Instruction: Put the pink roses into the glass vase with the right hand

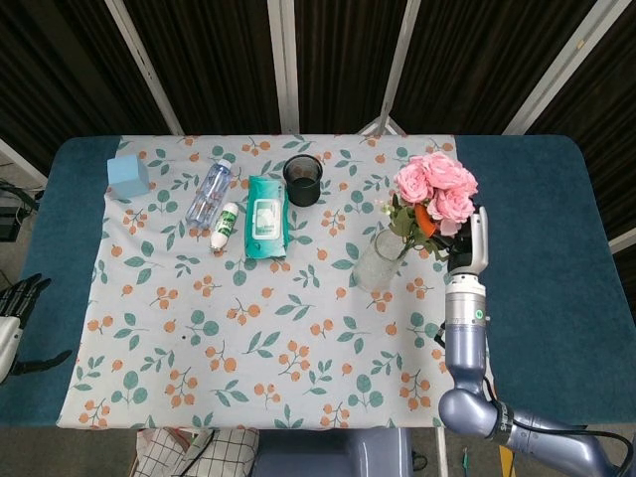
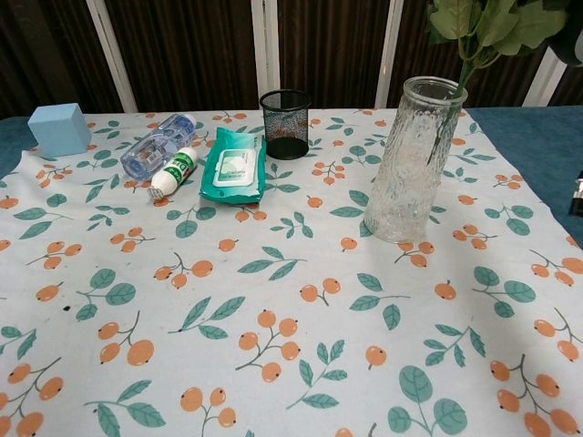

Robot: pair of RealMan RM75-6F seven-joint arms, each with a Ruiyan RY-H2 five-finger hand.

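Observation:
The pink roses (image 1: pixel 435 186) stand with their stems down inside the glass vase (image 1: pixel 378 260), leaves just above its rim. My right hand (image 1: pixel 459 234) grips the bunch right below the blooms, to the vase's right. In the chest view the vase (image 2: pixel 410 159) stands upright on the cloth, a green stem runs down inside it and the rose leaves (image 2: pixel 487 23) fill the top right corner. My left hand (image 1: pixel 18 308) hangs off the table's left edge with its fingers apart, holding nothing.
On the floral cloth at the back lie a blue cube (image 1: pixel 128 177), a water bottle (image 1: pixel 208 194), a small white bottle (image 1: pixel 225 226), a green wipes pack (image 1: pixel 266 216) and a black mesh cup (image 1: pixel 303 180). Blue table (image 1: pixel 556 268) shows on both sides of the cloth.

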